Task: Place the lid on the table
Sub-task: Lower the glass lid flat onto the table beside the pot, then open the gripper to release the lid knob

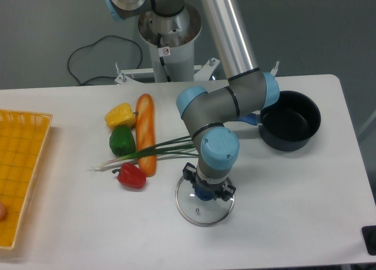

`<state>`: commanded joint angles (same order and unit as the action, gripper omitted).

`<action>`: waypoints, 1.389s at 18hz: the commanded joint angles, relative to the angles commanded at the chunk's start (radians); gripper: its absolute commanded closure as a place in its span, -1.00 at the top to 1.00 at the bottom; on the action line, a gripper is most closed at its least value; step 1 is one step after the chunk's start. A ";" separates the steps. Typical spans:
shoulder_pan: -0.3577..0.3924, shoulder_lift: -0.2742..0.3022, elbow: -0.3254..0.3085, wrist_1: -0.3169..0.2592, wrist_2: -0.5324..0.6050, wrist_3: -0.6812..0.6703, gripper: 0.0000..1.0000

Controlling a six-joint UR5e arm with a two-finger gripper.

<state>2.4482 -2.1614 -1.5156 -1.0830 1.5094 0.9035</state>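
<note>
The round clear glass lid (pixel 205 206) with a thin metal rim lies flat on the white table (pixel 294 211), front of centre. Its blue knob (pixel 204 193) shows just under my wrist, and a small vent hole sits near its front. My gripper (pixel 207 187) points straight down over the knob with a finger on either side of it. The wrist hides the fingertips, so I cannot tell whether they press on the knob or stand apart from it.
A dark saucepan (pixel 290 127) stands at the right behind my arm. A baguette (pixel 145 133), yellow pepper (pixel 119 114), green pepper (pixel 122 140), red pepper (pixel 131 176) and spring onions (pixel 147 153) lie left of the lid. A yellow woven tray (pixel 20 170) is at the far left.
</note>
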 joint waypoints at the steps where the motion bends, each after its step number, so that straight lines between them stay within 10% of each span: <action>1: 0.000 0.000 0.000 0.000 0.000 -0.002 0.24; 12: 0.000 0.005 0.000 0.000 0.000 0.005 0.99; 25: 0.038 0.058 -0.023 0.005 0.025 0.023 1.00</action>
<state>2.4865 -2.1031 -1.5386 -1.0784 1.5339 0.9264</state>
